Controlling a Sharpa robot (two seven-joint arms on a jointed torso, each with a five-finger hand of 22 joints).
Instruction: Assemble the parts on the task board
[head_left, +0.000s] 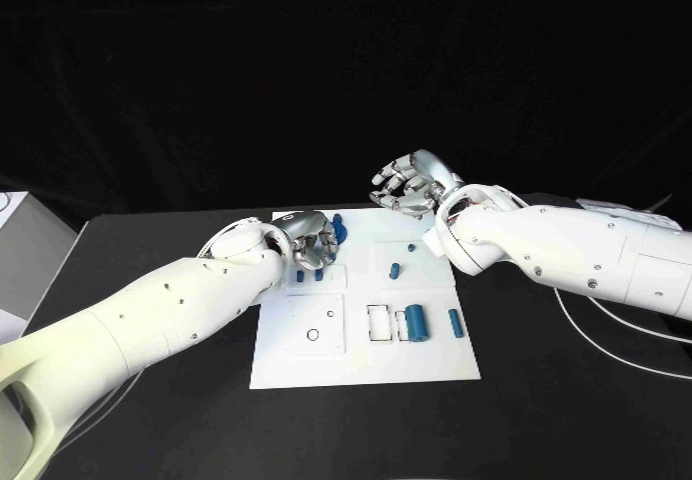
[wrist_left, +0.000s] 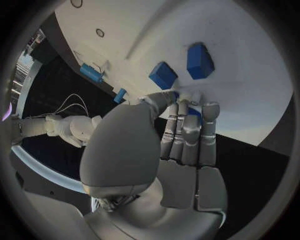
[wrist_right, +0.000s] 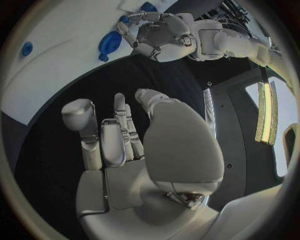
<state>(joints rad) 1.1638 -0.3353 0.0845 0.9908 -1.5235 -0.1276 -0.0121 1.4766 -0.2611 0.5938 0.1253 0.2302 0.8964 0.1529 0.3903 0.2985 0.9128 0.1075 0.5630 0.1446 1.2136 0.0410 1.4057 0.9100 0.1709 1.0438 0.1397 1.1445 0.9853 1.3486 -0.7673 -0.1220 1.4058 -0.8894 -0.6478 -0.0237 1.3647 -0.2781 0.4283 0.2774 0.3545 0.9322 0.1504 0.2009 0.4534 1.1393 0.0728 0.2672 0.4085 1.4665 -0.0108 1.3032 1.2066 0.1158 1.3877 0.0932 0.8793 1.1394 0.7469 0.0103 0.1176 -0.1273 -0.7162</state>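
The task board (head_left: 368, 360), a flat white rectangular plate, lies in the middle of the head view on the matte black table (head_left: 577, 400). Square panels are marked on its surface; one at lower left carries two small round holes, and a thin outlined rectangular slot sits just right of it. Just right of the slots at lower centre right lie a blue cylinder (head_left: 417, 322) and, further to the right, a slimmer blue pin (head_left: 454, 321). A small blue block (head_left: 395, 269) stands near the board's centre, and a tiny blue piece (head_left: 411, 247) above it. No writing can be read anywhere on the board.

The left hand (head_left: 306, 243), silver and smooth, hovers at the board's upper left corner. Its wrist view shows the fingers (wrist_left: 190, 132) held together, their tips just above the white surface beside two blue blocks (wrist_left: 164, 75); whether anything is pinched under them cannot be told. A larger rounded blue part (head_left: 339, 228) shows just right of this hand.

The right hand (head_left: 410, 184) hovers above the board's upper edge, over the black table, fingers loosely curled and apart, with nothing in them.
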